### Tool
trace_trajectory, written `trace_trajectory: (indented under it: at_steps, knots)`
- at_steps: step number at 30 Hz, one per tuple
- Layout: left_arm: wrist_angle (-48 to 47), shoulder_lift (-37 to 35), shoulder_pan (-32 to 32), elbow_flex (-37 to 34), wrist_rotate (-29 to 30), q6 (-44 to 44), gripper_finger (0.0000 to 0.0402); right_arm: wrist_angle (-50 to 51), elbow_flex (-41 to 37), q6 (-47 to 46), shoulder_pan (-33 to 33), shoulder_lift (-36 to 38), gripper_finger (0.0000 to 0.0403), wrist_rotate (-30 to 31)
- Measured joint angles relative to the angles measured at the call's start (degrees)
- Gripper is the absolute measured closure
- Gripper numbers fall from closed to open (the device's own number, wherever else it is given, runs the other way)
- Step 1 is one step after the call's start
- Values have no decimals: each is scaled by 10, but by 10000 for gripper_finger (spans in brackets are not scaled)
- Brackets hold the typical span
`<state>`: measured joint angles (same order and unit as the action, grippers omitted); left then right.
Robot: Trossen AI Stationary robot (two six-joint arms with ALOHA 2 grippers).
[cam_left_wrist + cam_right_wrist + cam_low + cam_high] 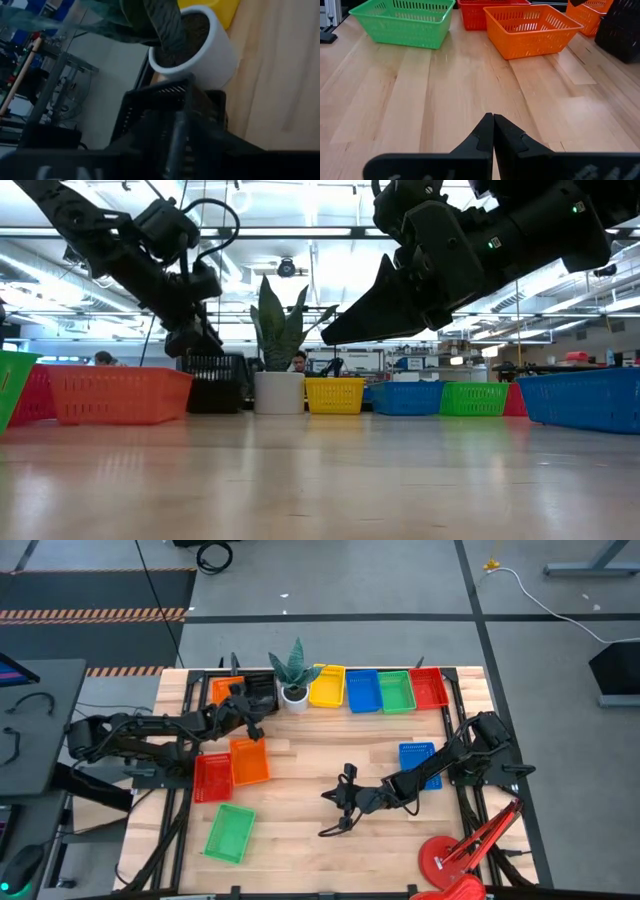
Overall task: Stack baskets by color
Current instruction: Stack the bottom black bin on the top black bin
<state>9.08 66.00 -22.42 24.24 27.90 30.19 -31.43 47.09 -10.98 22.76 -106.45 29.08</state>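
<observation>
The black basket [262,690] stands at the far left beside the white plant pot [295,693], with an orange basket [222,688] to its left. My left gripper [245,706] is at the black basket's near edge, just above it [195,340]; in the left wrist view the black basket's rim [160,92] fills the foreground. My right gripper [340,805] hangs shut over bare wood in mid-table [493,120], touching nothing. An orange basket [249,761], a red one [212,777] and a green one [230,833] rest on the table's left half.
Yellow [328,686], blue [362,690], green [396,690] and red [428,687] baskets line the far edge. Another blue basket [418,762] lies under my right arm. A red clamp lamp [450,858] stands at the near right corner. Bare wood lies in the middle.
</observation>
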Motion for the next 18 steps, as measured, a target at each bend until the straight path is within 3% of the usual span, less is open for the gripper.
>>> trace_trajectory:
  at_steps: [5, 10, 14, 18]
  knots:
    - [0, 0, 9, 16, 4, -8, 237, 0, 0, 0, 0, 0, 393, 0]
    - [-9, 0, 20, 50, 5, -35, 219, 0, 0, 0, 0, 0, 393, 0]
    - [-52, 0, 9, 64, 0, -67, 239, 0, 0, 0, 0, 0, 393, 0]
    - [-79, 0, -36, 57, -44, -110, 294, 0, 0, 0, 0, 0, 393, 0]
